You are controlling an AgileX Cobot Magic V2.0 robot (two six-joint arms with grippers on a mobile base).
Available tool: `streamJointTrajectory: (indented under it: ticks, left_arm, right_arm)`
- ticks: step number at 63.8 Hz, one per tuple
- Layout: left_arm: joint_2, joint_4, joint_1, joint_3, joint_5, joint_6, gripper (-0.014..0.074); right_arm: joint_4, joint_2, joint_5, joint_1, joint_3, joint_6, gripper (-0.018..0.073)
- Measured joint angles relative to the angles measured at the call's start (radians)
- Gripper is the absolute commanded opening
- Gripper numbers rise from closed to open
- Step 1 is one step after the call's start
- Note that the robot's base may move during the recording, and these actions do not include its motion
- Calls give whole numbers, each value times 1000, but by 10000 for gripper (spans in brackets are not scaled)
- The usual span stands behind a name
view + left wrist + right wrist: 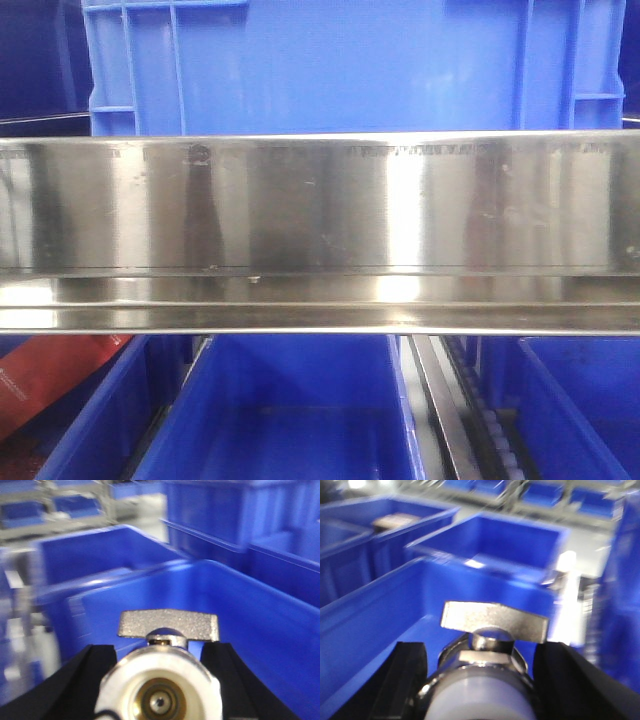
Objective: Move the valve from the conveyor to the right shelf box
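Silvery, white-capped valve (159, 692) is sitting clamped between the black fingers (82, 687) of the left end effector (160, 680), hanging above an open blue box (250, 615). The right end effector (480, 680) is gripping a second valve (487, 667) with a flat handle, above a blue bin (375, 615).

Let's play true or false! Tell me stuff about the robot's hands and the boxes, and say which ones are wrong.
1. The left gripper holds a valve. True.
2. The boxes behind that valve are red. False: they are blue.
3. The right gripper is empty. False: a second valve sits between its fingers.
4. The front camera shows a shiny metal rail. True.
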Motion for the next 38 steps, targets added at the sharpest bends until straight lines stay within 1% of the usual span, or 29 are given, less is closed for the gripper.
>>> streamJointTrajectory:
  ticks: [7, 16, 29, 38]
  left_arm:
    - [128, 0, -40, -100, 34, 2, -111]
    - [262, 5, -52, -174, 88, 2, -111]
    - [365, 28, -52, -180, 141, 2, -111]
    - [401, 35, -52, -180, 162, 2, -108]
  right_arm:
    - [2, 91, 36, 26, -56, 0, -154]
    - [2, 187, 71, 38, -77, 0, -154]
    - [4, 308, 128, 38, -77, 0, -154]
    - [2, 370, 137, 38, -77, 0, -154]
